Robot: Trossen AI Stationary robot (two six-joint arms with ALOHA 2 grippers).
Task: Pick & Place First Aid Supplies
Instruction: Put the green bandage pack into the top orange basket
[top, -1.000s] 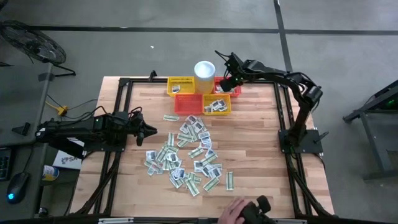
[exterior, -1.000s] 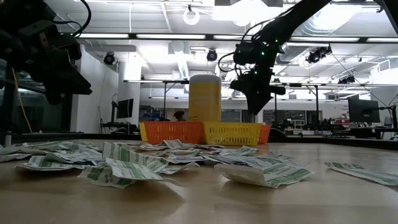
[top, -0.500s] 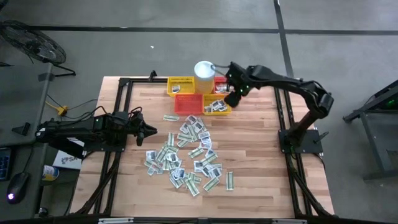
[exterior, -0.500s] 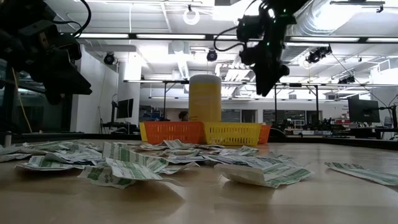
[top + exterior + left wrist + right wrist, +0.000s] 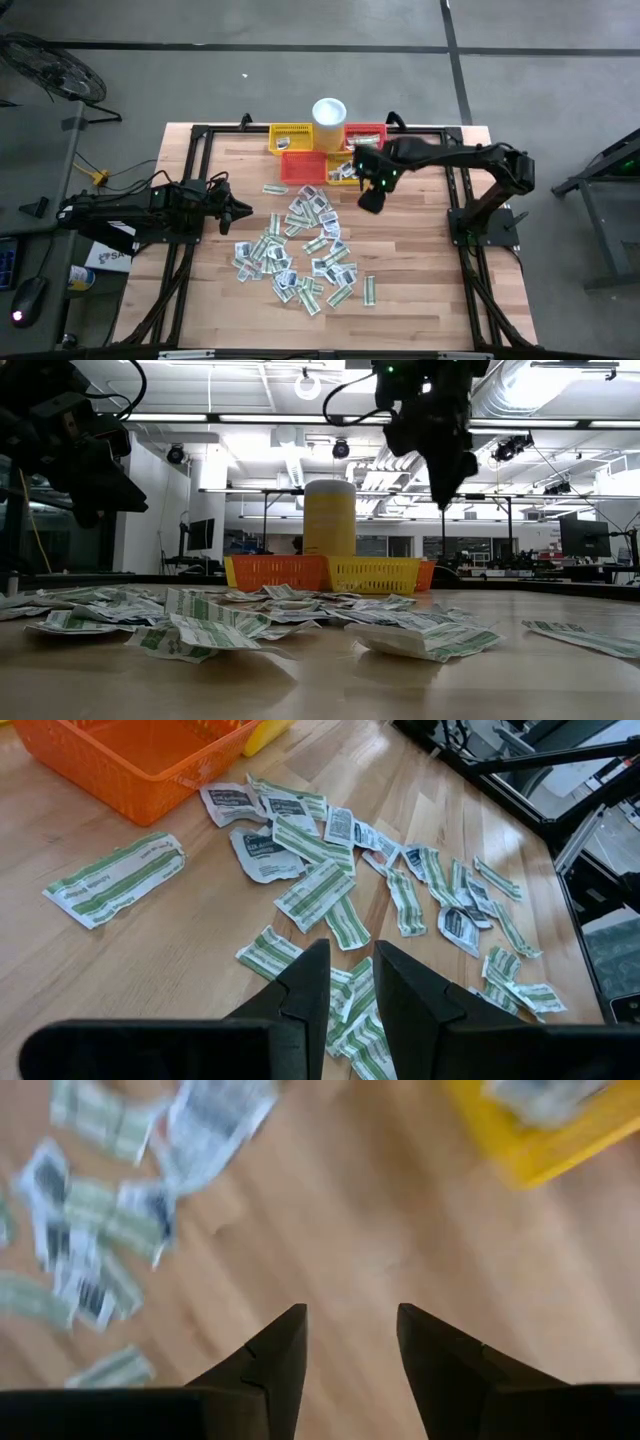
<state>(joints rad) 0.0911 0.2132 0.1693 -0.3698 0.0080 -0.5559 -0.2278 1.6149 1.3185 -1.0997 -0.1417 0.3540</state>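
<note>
Right tool (image 5: 367, 200): jaws apart, empty, above bare table (image 5: 420, 250) right of the sachets (image 5: 300, 245).
Left tool (image 5: 345, 982): narrowly parted, empty, left of them.
Sachets: scattered mid-table.

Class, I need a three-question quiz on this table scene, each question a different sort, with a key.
1. True or false: the right claw is gripping a packet.
2. Which is the white cup nearest to? A) the baskets B) the left claw C) the table's front edge
3. Fill in: the loose packets lie scattered on the ____ table.

Key: 1 false, its fingers are apart with nothing between them; 2 A, it stands among the yellow basket and the orange basket; 3 wooden.
</note>
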